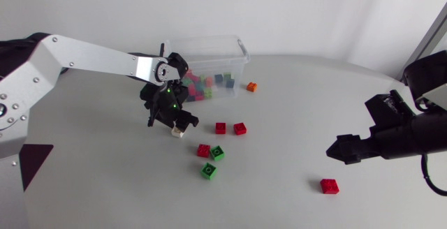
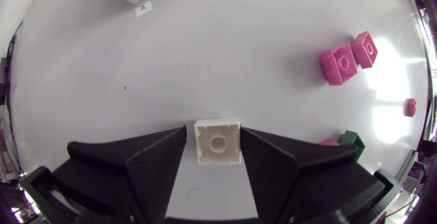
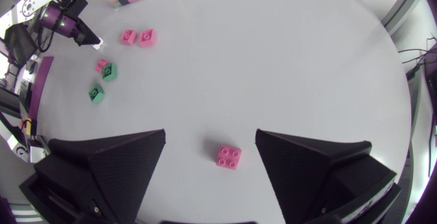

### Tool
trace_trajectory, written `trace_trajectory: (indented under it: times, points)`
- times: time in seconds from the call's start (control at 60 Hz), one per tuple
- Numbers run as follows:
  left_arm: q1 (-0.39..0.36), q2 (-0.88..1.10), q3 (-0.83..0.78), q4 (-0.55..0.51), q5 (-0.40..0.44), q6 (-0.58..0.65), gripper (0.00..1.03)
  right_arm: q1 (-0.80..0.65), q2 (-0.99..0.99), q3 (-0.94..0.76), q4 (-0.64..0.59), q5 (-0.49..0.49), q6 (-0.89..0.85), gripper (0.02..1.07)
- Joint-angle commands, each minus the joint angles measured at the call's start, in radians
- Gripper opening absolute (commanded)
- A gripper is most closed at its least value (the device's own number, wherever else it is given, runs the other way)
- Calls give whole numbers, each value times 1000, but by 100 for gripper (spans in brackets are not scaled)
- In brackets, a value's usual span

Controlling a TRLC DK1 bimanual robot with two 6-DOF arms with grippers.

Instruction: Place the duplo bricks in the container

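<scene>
Left hand pinches a white brick; the right wrist view shows right hand spread, red brick below

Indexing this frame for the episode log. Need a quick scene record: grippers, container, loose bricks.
left gripper: shut on white brick, in front of the container
right gripper: open; red brick lies on the table between its fingers, untouched
container: clear, already holds mixed bricks
orange brick: on the table beside the container
red pair: side by side, mid-table
red-green pair: touching
lone green brick: just below that pair in the head view
bricks outside the container: eight, counting the held one
</scene>
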Motion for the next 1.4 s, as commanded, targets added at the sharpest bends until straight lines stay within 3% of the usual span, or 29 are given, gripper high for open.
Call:
trace_trajectory:
  times: [0.0,0.117,0.55,0.733,0.967,1.233,1.333,1.383]
  points:
    - [-1,41,22,-4,-8,10,38,3,23,-30,-18,12,-6,92]
    - [2,52,15,-9,-7,7,28,17,64,-25,-41,20,7,90]
    - [22,-51,4,-10,20,20,28,26,287,-51,11,129,13,90]
    - [38,-124,8,-10,43,22,28,23,357,-76,71,138,16,80]
    - [55,-197,28,4,53,17,28,29,428,-97,131,170,19,79]
    - [75,-236,73,25,73,10,28,57,469,-111,186,181,33,59]
    - [78,-241,91,33,73,5,28,71,460,-115,190,185,34,43]
    - [79,-246,99,47,73,-1,28,75,446,-119,192,188,34,42]
